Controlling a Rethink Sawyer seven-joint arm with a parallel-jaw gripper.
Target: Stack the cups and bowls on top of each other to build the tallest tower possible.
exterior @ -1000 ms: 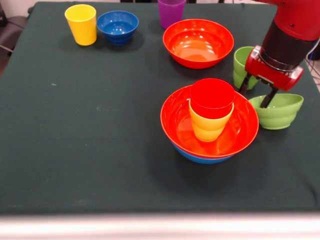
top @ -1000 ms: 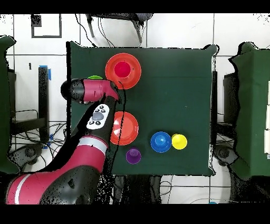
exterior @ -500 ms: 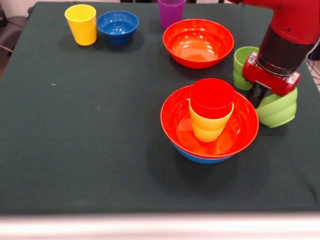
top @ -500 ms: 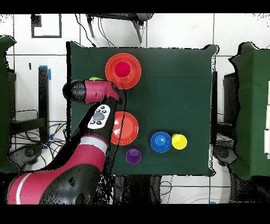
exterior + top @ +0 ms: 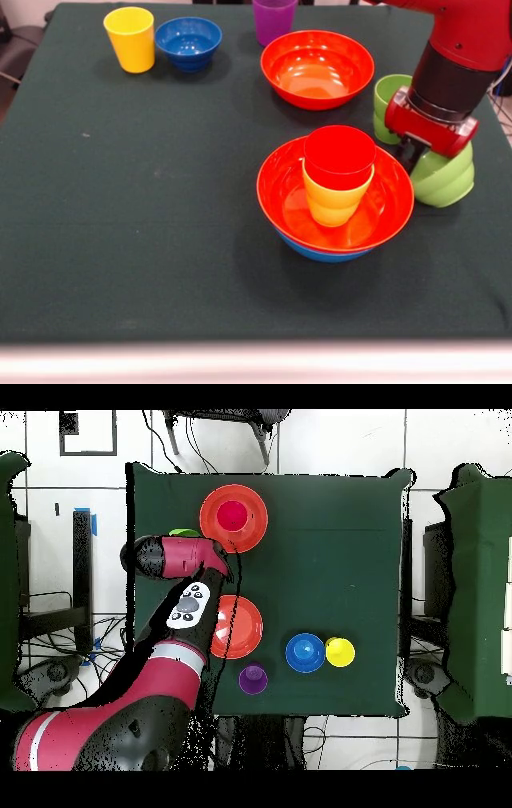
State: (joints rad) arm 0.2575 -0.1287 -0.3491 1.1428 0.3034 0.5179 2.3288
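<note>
From above you see the red arm (image 5: 170,599) reaching across the green-clothed table (image 5: 330,564). Its wrist hides most of a lime green thing (image 5: 182,532) just beside the tower (image 5: 233,517), whose red cup (image 5: 232,515) sits centred in an orange-red bowl (image 5: 212,504). A second orange-red bowl (image 5: 240,627) lies near the purple cup (image 5: 252,678), dark blue bowl (image 5: 305,652) and yellow cup (image 5: 340,651).
</note>
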